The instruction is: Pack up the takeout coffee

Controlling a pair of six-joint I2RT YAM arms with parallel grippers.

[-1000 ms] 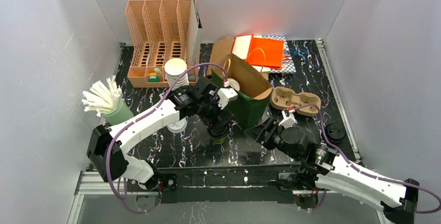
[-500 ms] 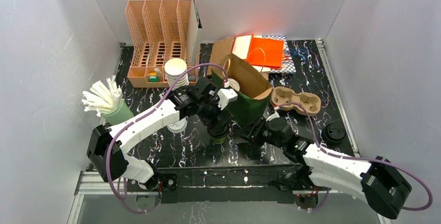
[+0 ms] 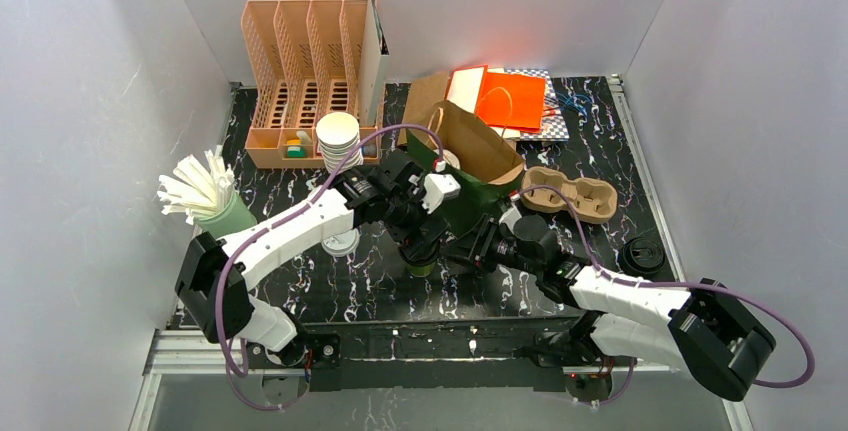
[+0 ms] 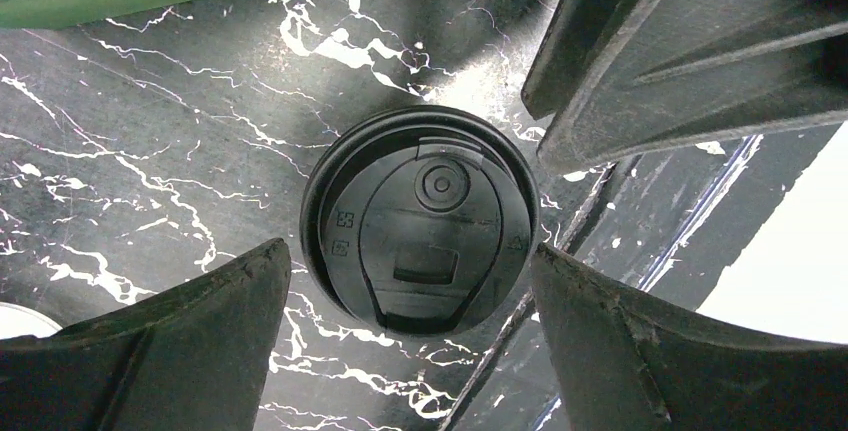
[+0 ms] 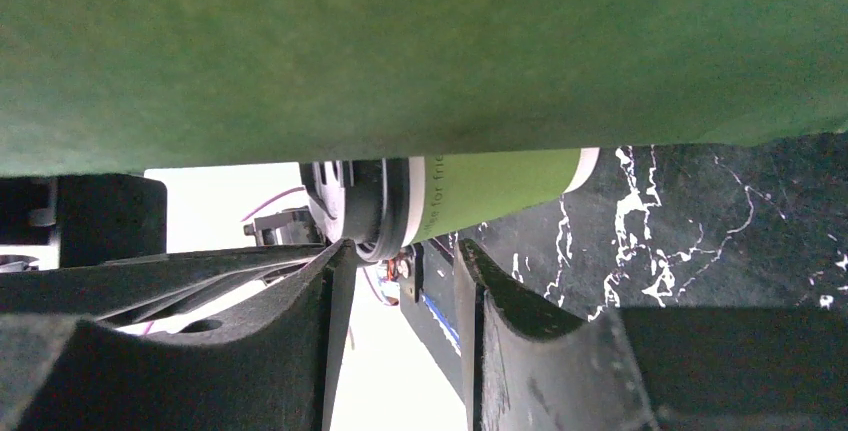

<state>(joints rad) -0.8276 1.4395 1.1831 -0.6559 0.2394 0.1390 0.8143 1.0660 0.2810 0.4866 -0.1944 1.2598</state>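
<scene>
The takeout coffee in view is a green paper cup point(image 3: 422, 268) with a black lid point(image 4: 420, 221), standing on the black marble table just in front of the green paper bag point(image 3: 472, 209). My left gripper point(image 3: 424, 245) hangs straight over it, open, a finger on either side of the lid point(image 4: 410, 251) without touching it. My right gripper point(image 3: 468, 251) lies low beside the bag's base, pointing left at the cup point(image 5: 490, 196). Its jaws point(image 5: 403, 246) stand partly apart with nothing between them. A white round top point(image 3: 450, 161) shows inside the bag's mouth.
A brown cup carrier point(image 3: 568, 194) lies right of the bag, with a loose black lid point(image 3: 642, 253) nearer the right edge. Left of the cup lie a white lid point(image 3: 342, 241), a stack of white cups point(image 3: 338, 136), straws in a holder point(image 3: 200, 196) and a wooden organizer point(image 3: 305, 81). Orange bags point(image 3: 505, 101) lie at the back.
My right arm has swung left from beside the carrier to the bag's base near the cup, and its jaws have narrowed. The left gripper has stayed over the cup.
</scene>
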